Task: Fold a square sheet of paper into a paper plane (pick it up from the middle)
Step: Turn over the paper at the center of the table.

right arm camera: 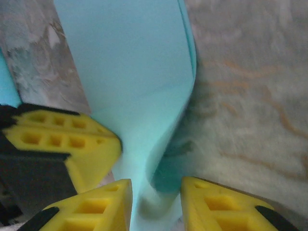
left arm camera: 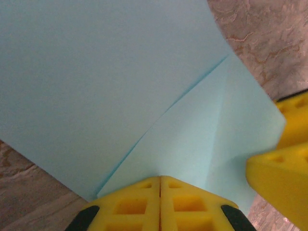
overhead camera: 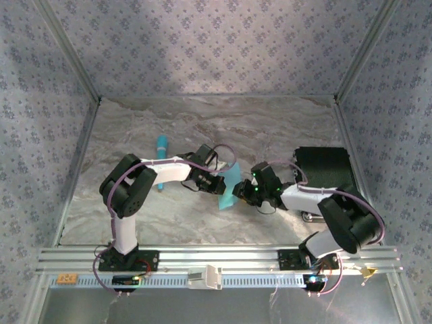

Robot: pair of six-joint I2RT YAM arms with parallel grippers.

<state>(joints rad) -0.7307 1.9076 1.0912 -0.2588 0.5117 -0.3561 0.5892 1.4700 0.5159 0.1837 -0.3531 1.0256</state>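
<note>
Two-handed. Saw left gripper (left arm camera: 160,182) clamped on floppy square sheet of paper (left arm camera: 96,72), right gripper (right arm camera: 156,186) parted around it. Judged crease (left arm camera: 192,91) stiffest hold.

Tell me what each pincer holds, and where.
The left pincer is shut on the blue paper, at the edge where a fold line ends. The right pincer stands open astride the same paper, not clamping it.
</note>
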